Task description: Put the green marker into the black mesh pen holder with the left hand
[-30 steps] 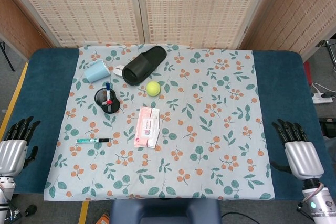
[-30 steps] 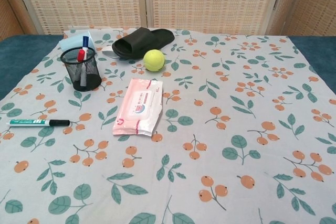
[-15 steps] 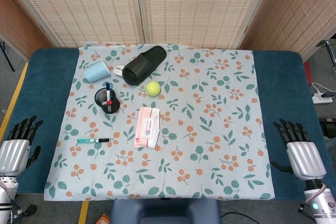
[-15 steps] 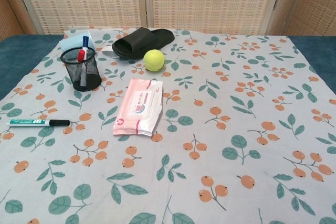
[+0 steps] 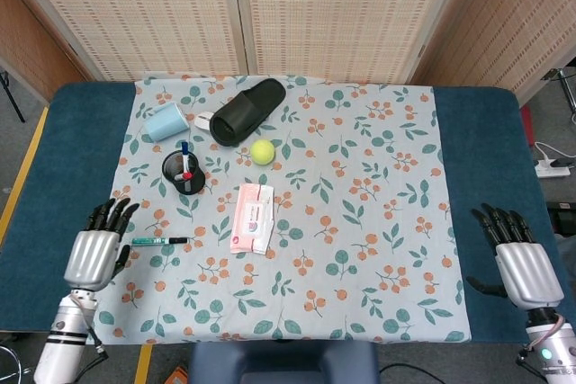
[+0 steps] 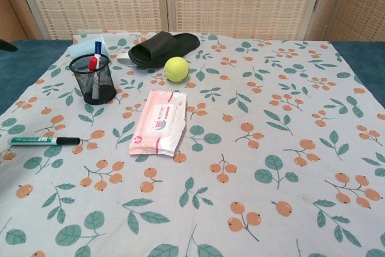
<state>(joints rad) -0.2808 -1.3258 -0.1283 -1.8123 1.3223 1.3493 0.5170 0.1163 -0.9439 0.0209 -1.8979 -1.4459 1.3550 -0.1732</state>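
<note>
The green marker lies flat on the floral cloth near its left edge, black cap to the right. The black mesh pen holder stands upright behind it with a red and a blue pen inside. My left hand hovers just left of the marker, fingers spread, holding nothing. My right hand stays at the table's right edge, fingers apart and empty. Neither hand is clearly seen in the chest view.
A pink wipes pack lies at mid-cloth. A tennis ball, a black slipper and a tipped light-blue cup sit toward the back left. Blue table surface borders the cloth on both sides.
My left hand has moved rightward from the table's left edge to just beside the marker. The right hand and all objects have stayed put.
</note>
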